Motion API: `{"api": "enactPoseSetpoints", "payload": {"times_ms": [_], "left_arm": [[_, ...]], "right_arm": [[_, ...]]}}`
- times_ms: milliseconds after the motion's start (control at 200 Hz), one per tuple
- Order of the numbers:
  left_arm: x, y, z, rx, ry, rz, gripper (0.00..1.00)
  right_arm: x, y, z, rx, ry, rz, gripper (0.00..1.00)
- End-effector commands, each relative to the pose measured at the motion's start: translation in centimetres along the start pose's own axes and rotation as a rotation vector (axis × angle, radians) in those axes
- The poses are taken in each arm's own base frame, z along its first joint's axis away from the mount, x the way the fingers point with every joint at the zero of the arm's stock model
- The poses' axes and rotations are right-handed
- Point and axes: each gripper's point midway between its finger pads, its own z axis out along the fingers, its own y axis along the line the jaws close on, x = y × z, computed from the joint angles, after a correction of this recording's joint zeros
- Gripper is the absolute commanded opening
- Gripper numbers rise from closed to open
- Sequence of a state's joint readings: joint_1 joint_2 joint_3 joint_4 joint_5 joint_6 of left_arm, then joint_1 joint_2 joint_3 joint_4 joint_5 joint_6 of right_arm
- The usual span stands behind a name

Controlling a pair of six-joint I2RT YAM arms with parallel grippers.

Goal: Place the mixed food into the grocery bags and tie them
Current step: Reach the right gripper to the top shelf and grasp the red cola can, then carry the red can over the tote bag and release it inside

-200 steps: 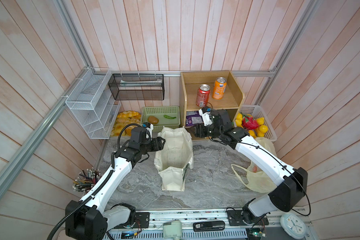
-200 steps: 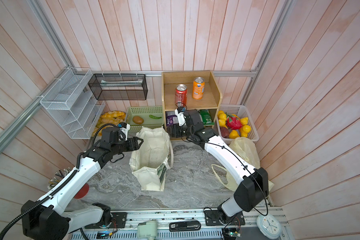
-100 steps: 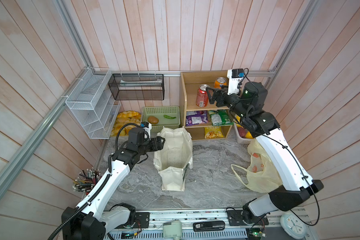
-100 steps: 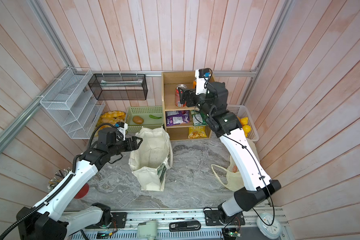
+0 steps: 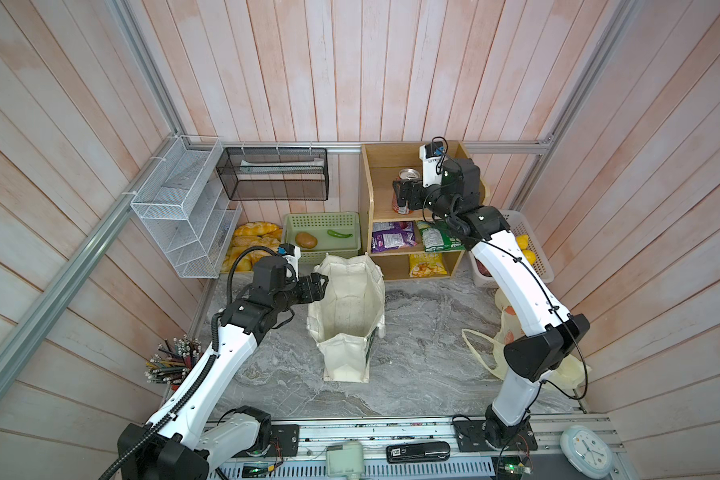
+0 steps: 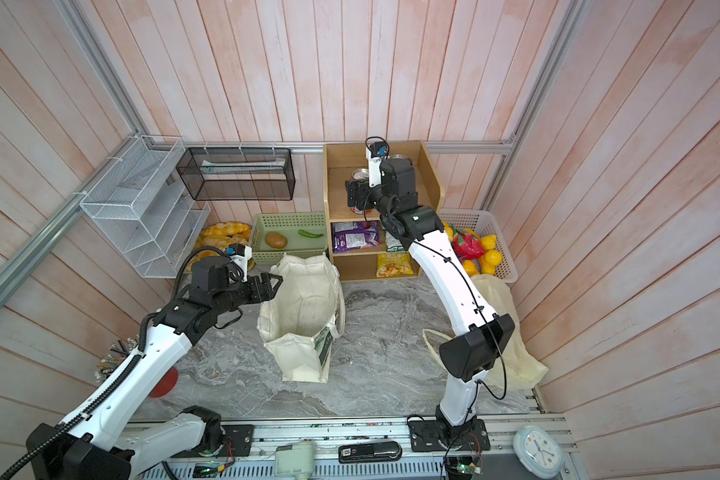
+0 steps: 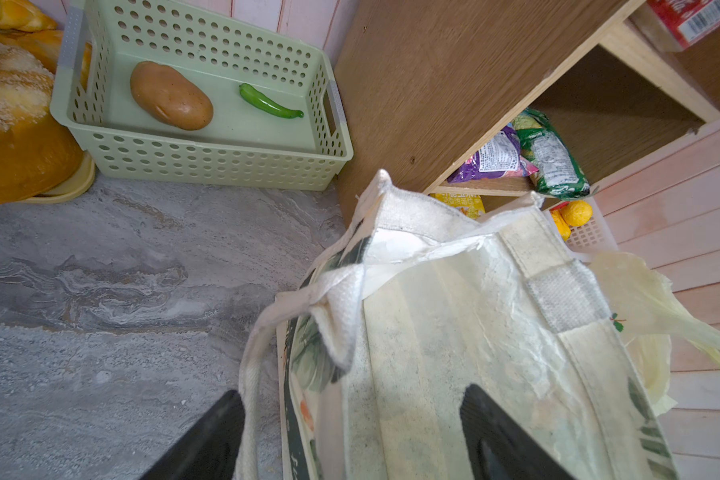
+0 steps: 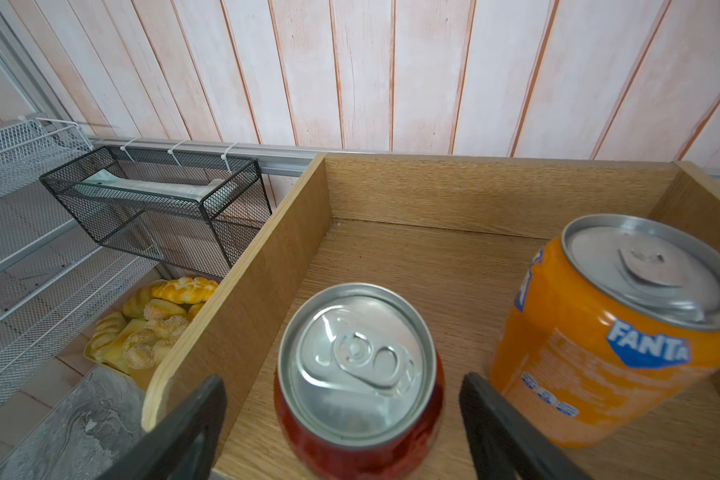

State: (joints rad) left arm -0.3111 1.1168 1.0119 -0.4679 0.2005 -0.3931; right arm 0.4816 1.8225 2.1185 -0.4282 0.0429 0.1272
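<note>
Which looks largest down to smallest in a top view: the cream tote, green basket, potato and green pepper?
1. cream tote (stands taller, so nearer the camera)
2. green basket
3. potato
4. green pepper, thinner though about as long

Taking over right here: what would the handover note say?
Left tool: open, straddling the tote's rim. Right tool: open around the red can on the top shelf, not gripping.
Purple packet on the middle shelf; lemons in the white basket; plastic bag slumped on the table at right.
Done: nothing visibly bagged; tote looks empty.
Left: pack all three, tie the bags.
</note>
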Motion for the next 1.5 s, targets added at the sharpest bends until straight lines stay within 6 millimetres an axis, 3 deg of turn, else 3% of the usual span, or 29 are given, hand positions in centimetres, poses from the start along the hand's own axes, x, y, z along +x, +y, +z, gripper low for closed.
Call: {"api": "enactPoseSetpoints", "payload": {"times_ms": [0,290,510,625,700,810,1110,1245,1360,1495], "left_arm": [[-1.2,-0.6,-0.6,0.003,-0.029,0.016,0.84],[-1.1,-0.6,-0.5,0.006,-0.025,0.012,0.84],[-1.1,-0.5,-0.7,-0.003,-0.023,0.023,0.85],[-1.0,-0.5,-0.8,-0.004,-0.02,0.026,0.85],[-1.1,-0.5,-0.9,-0.005,-0.022,0.028,0.85],[-1.4,-0.5,-1.2,-0.016,-0.027,0.047,0.85],[-2.7,0.3,-2.6,-0.093,-0.064,0.109,0.87],[-2.1,0.7,-2.0,-0.098,-0.045,0.105,0.87],[-1.3,0.9,-1.4,-0.087,-0.024,0.095,0.87],[-0.3,0.9,-0.9,-0.068,0.0,0.086,0.87]], "right_arm": [[0.0,-0.3,0.5,0.02,0.008,-0.019,0.89],[1.1,-0.5,2.0,0.03,0.031,-0.047,0.79],[1.0,-0.1,2.0,0.007,0.032,-0.053,0.54],[0.6,0.1,1.7,-0.002,0.024,-0.051,0.37],[-0.1,0.1,1.2,-0.002,0.007,-0.051,0.23],[-1.8,0.2,-0.1,-0.003,-0.032,-0.052,0.14],[-6.1,1.5,-5.0,-0.066,-0.136,-0.034,0.08],[-6.9,3.3,-7.2,-0.128,-0.157,-0.036,0.08],[-6.6,6.2,-8.9,-0.191,-0.167,-0.06,0.08],[-4.2,10.7,-10.0,-0.306,-0.153,-0.078,0.08]]}}
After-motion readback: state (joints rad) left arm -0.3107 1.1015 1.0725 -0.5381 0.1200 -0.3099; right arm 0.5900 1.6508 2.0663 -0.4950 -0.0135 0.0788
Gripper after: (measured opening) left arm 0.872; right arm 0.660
